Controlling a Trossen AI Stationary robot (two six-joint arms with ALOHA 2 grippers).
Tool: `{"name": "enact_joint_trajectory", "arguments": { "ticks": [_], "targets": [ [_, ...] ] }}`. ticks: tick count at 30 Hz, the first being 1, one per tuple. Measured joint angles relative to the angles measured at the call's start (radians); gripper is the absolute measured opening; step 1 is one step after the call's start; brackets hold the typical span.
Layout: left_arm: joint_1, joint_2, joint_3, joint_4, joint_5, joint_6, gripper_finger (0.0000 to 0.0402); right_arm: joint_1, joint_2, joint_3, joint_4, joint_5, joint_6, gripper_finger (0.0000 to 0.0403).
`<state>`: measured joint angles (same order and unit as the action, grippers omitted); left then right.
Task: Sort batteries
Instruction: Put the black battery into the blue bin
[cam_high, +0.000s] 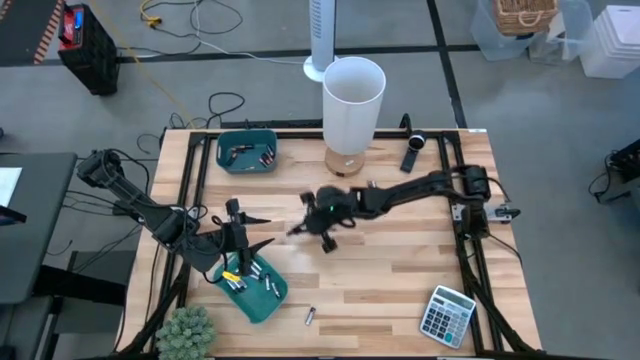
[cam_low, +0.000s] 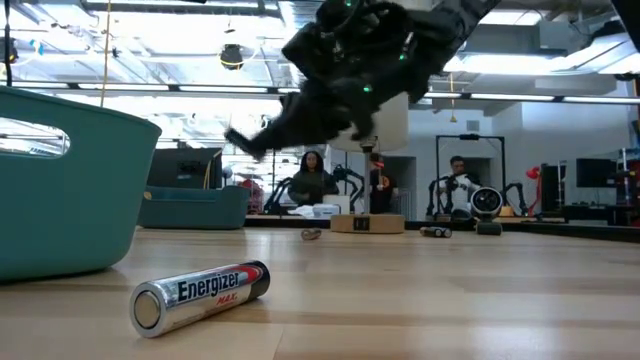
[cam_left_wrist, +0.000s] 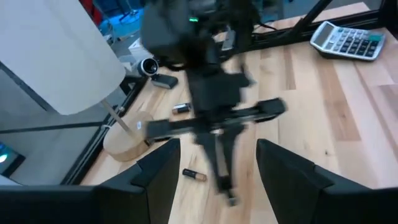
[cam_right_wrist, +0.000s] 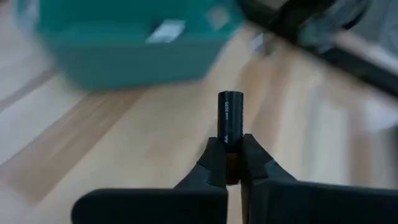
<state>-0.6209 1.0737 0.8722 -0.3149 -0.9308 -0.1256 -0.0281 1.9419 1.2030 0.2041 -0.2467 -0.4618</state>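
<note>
My right gripper (cam_right_wrist: 229, 152) hangs above the table's middle (cam_high: 300, 228), shut on a dark AA battery (cam_right_wrist: 227, 115), with a teal bin (cam_right_wrist: 134, 46) ahead of it. The low view shows it high over the table (cam_low: 245, 140). My left gripper (cam_left_wrist: 217, 168) is open over the far edge of the near teal bin (cam_high: 258, 292), which holds several batteries. The far teal bin (cam_high: 247, 150) also holds some. One Energizer battery (cam_low: 200, 295) lies on its side on the near table (cam_high: 310, 316). Another loose battery (cam_left_wrist: 194, 175) lies below my right arm. My right gripper pinches the dark battery by its rear end (cam_right_wrist: 228, 144) between the two fingertips. The battery lies along the fingers and sticks out past them. It is lifted clear of the table. The fingers point toward the table's left, slanting down.
A tall white cylinder on a wooden base (cam_high: 352, 105) stands at the far middle, with a black oblong device (cam_high: 412, 155) to its right. A calculator (cam_high: 447, 315) lies near the right corner and a small plant (cam_high: 185, 330) near the left. People sit in the room behind (cam_low: 312, 180).
</note>
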Motion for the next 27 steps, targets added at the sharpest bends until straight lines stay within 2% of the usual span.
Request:
{"name": "enact_joint_trajectory", "arguments": {
  "ticks": [4, 6, 13, 20, 23, 27],
  "targets": [
    [0.0, 0.0, 0.0, 0.0, -0.048, 0.009, 0.0206, -0.072, 0.002, 0.014, 0.242, -0.009, 0.017, 0.0005],
    [0.0, 0.0, 0.0, 0.0, -0.071, 0.014, 0.0206, -0.109, 0.019, 0.068, 0.288, -0.009, 0.041, 0.0005],
    [0.0, 0.0, 0.0, 0.001, -0.106, 0.023, 0.0206, -0.2, 0.143, 0.324, 0.237, -0.009, 0.155, 0.0005],
    [-0.009, -0.001, 0.0, -0.001, -0.328, -0.058, 0.0206, -0.245, 0.334, 0.593, 0.165, -0.005, 0.25, 0.0005],
    [-0.022, -0.002, 0.0, -0.005, -0.406, -0.085, 0.0206, -0.249, 0.422, 0.715, 0.107, 0.058, 0.255, 0.0005],
    [-0.039, -0.002, 0.0, -0.01, -0.441, -0.094, 0.0206, -0.248, 0.523, 0.849, 0.06, 0.164, 0.268, 0.0005]
  ]
}}
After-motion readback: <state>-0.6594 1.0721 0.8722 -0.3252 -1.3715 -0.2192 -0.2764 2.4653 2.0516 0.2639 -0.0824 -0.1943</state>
